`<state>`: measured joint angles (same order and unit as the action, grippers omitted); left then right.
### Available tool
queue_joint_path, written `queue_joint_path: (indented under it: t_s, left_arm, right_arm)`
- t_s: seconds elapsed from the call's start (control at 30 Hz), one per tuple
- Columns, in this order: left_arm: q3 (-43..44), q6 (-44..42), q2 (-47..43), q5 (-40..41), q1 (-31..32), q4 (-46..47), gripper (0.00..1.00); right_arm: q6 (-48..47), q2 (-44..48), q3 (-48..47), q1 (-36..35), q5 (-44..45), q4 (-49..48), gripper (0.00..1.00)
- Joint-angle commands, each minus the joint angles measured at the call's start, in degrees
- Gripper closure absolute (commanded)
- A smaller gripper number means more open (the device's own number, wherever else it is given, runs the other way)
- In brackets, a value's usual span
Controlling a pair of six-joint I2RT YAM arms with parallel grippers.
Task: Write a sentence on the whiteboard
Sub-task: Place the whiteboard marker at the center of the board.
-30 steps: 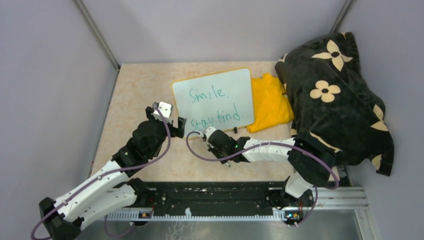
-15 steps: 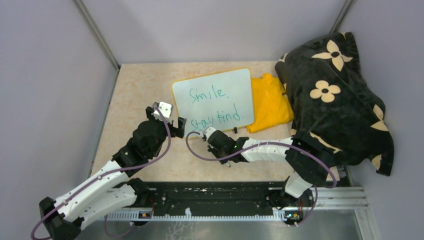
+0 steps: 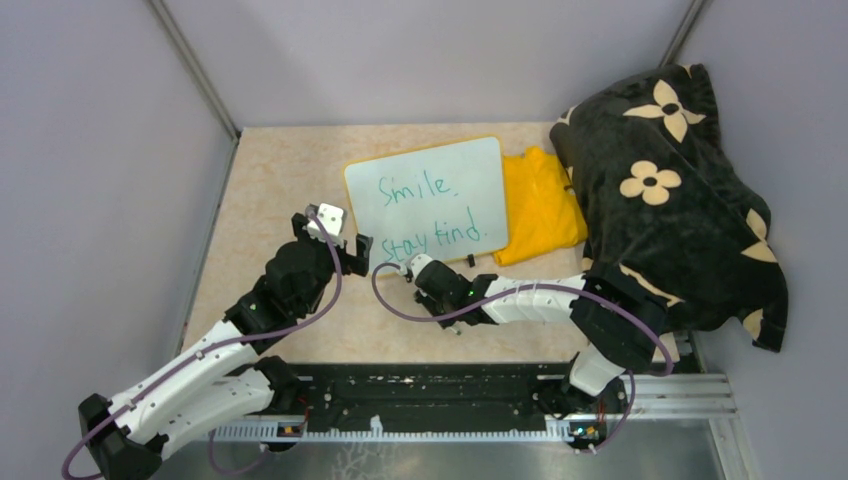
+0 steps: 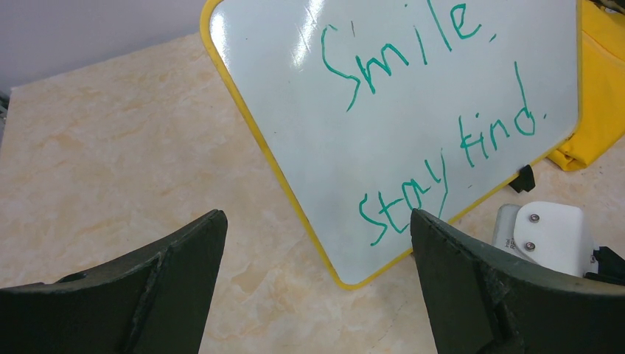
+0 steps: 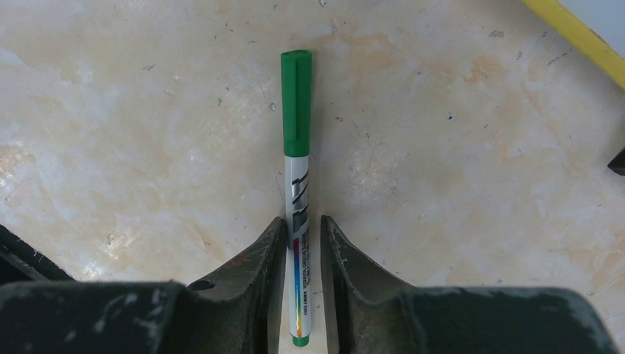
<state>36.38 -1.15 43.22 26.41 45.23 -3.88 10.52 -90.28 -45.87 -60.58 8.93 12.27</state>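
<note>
We see a beige marbled table [image 3: 270, 180] inside lilac walls [image 3: 420, 60]. Our left gripper [image 4: 315, 221] gapes wide and empty. The right gripper [image 5: 302, 221] narrowly flanks a green marker [image 5: 296, 103]; we cannot tell whether it grips.

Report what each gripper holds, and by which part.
Left gripper: nothing, jaws wide open. Right gripper brackets the lower barrel of the green marker lying on the table; whether it grips cannot be told.

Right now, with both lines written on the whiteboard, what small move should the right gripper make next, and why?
Probably open the right gripper wider, then lift straight up. The capped green marker lies flat on the table between its close-set jaws, and the sentence on the whiteboard looks complete.
</note>
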Motion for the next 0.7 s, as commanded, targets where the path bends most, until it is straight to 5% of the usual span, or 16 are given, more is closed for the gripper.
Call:
queue_joint_path:
  t_s: [0.0, 0.67]
  left_arm:
    - [-0.20, -0.35, 0.02, -0.35, -0.06, 0.89, 0.02]
    - [-0.26, -0.39, 0.41, -0.54, -0.02, 0.98, 0.02]
  right_arm:
    - [0.37, -0.37, -0.75, 0.29, 0.08, -0.86, 0.77]
    - [0.80, 0.30, 0.52, 0.28, 0.21, -2.57, 0.77]
